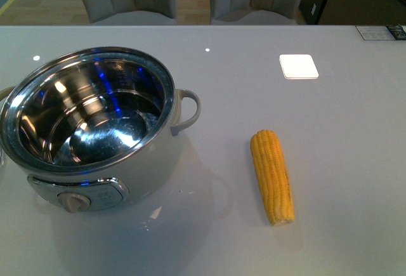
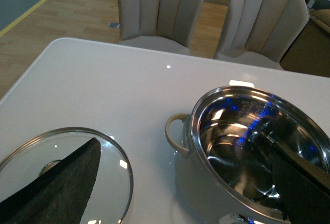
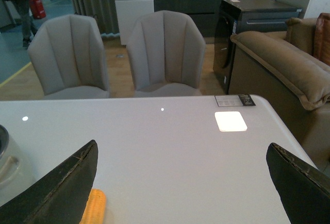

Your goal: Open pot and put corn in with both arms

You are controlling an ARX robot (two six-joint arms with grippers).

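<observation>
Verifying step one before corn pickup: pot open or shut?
Open. Front view: the pot is uncovered, steel bowl bare. Left wrist view: glass lid lies on the table beside it.

No text is legible to me in any view. The printed card (image 1: 380,32) at 1 o'clock on the table (image 1: 342,162) is too small to read, as are markings on the control panel (image 1: 95,195) of the pot (image 1: 158,155).
</observation>
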